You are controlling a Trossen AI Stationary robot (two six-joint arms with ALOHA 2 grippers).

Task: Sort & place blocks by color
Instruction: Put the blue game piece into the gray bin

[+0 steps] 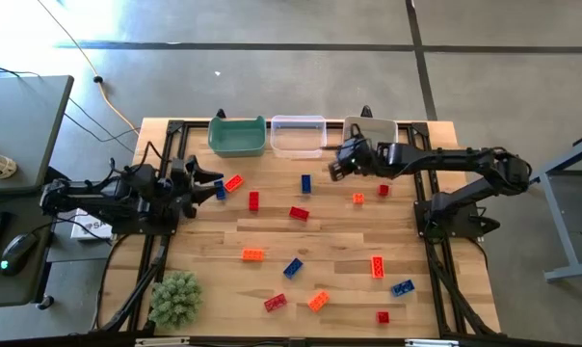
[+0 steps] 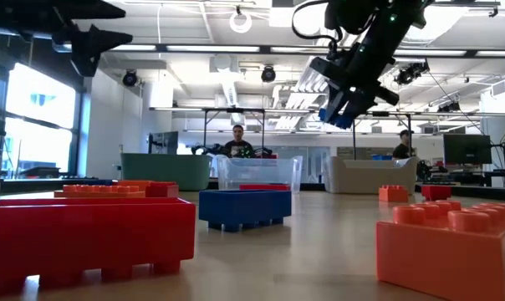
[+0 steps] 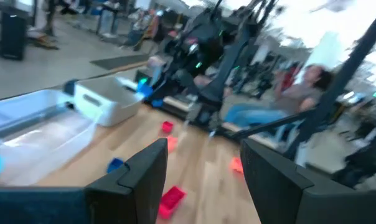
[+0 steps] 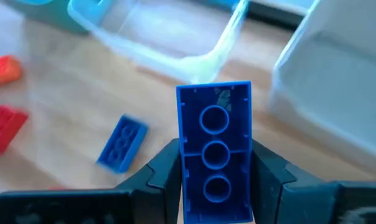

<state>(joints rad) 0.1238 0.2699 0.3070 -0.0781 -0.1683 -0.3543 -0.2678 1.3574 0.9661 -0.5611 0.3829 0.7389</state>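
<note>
High view: right claw (image 1: 335, 171) gripping blue block (image 4: 215, 149)

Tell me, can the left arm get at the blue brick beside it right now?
Probably yes: the left end effector is open and empty, the blue brick lies just beside it, and nothing sits between them.

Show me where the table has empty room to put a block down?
Bare wood lies between the red block and the orange block, and beside the green spiky ball. It's crowded near the green bin and along the front edge.
</note>
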